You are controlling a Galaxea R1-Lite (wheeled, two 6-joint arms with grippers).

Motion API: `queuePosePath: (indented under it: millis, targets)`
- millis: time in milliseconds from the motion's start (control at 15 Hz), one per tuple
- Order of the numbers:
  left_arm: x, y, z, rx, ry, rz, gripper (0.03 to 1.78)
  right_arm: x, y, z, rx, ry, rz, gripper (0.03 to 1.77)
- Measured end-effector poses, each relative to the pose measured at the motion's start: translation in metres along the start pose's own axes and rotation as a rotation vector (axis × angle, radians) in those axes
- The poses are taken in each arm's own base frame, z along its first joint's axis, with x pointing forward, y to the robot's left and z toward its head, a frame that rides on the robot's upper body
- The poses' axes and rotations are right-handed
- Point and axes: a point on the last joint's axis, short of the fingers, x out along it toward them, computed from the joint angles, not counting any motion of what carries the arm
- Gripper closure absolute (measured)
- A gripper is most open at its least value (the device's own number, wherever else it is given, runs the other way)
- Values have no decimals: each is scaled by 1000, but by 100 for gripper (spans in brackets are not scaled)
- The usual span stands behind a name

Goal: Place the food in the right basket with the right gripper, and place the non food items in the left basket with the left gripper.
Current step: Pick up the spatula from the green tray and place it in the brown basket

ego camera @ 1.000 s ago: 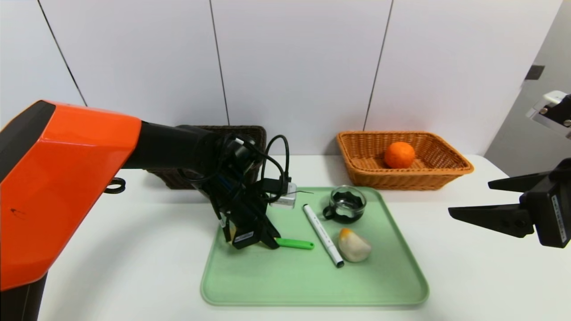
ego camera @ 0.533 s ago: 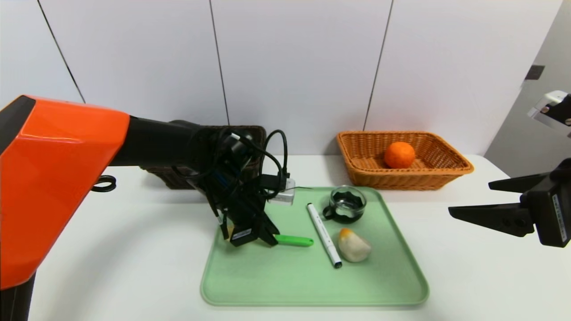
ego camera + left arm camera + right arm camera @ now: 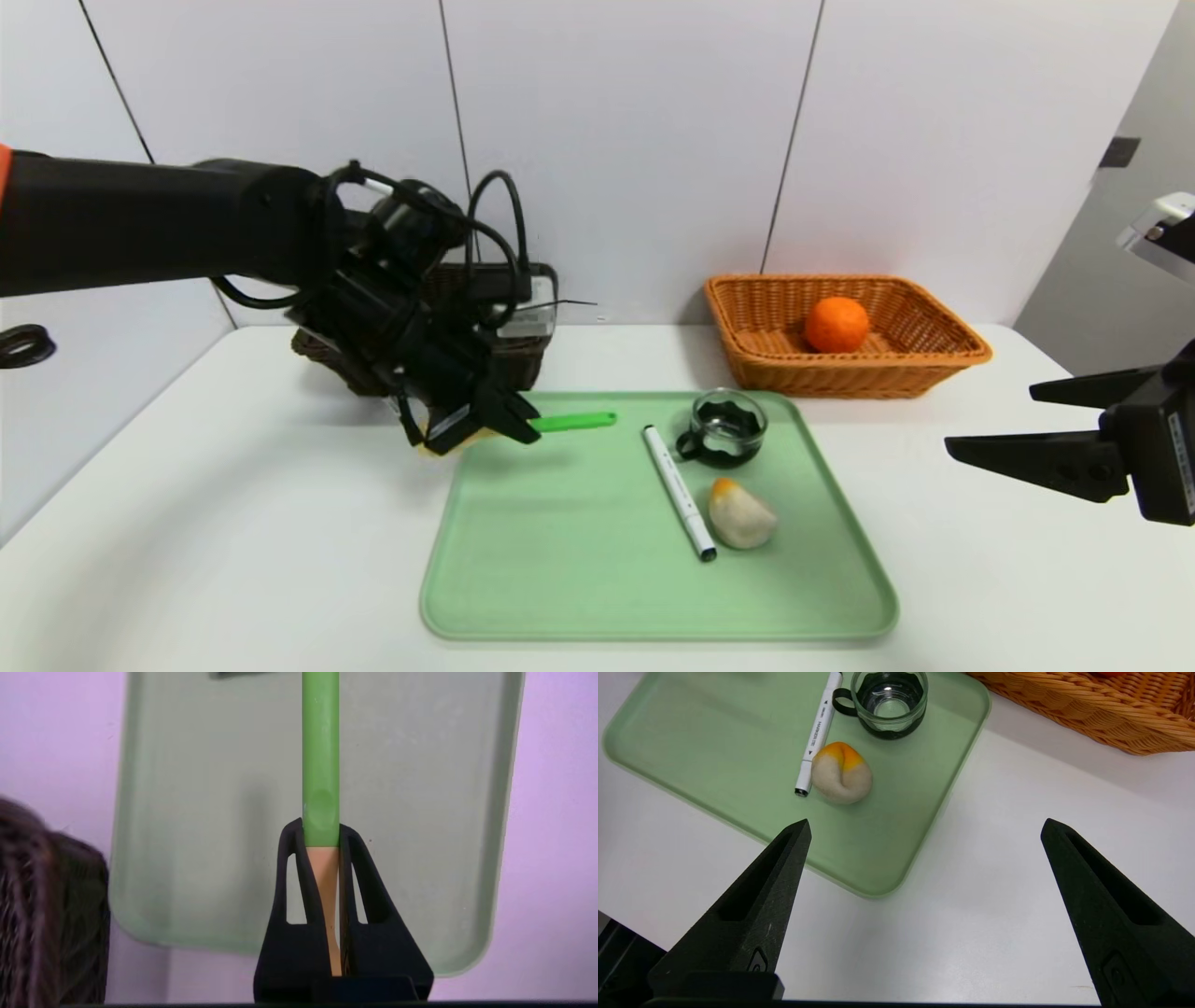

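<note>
Green-handled tool [image 3: 571,422] is clamped in my left gripper [image 3: 523,431], lifted at the tray's [image 3: 653,597] ten o'clock; my right gripper [image 3: 990,415] hangs spread wide.

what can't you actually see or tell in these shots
- Dark left basket: head view, mostly hidden behind the left arm; its contents cannot be seen.
- Green-handled tool: its tan end is partly hidden by the shut left end effector in both views, so its kind is unclear.
- Orange in the right basket: right wrist view, cut off by the frame edge.
- Marker: print too small to read.
</note>
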Motion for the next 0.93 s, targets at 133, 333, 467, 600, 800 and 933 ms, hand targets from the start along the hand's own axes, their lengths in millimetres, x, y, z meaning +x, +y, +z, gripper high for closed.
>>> queuePosePath:
  millis: [133,333,467,600,800,933]
  targets:
    - [-23,-1,9,-150,-43,65,168,-2,0,-1,1,-4,-1,10]
    - [-50,3,18,-381,-130,196,168,-3,0,-1,2,-8,-2,10]
    - [-65,13,18,-473,-171,329,168,-4,0,-2,1,-9,-2,10]
    - [-78,26,11,-463,-208,414,168,-5,0,-2,0,-12,-3,10]
    - [-86,52,-8,-409,-200,505,168,-5,0,-2,0,-12,-3,10]
    - [-88,68,-22,-402,-180,538,168,-5,0,-2,-2,-11,-3,10]
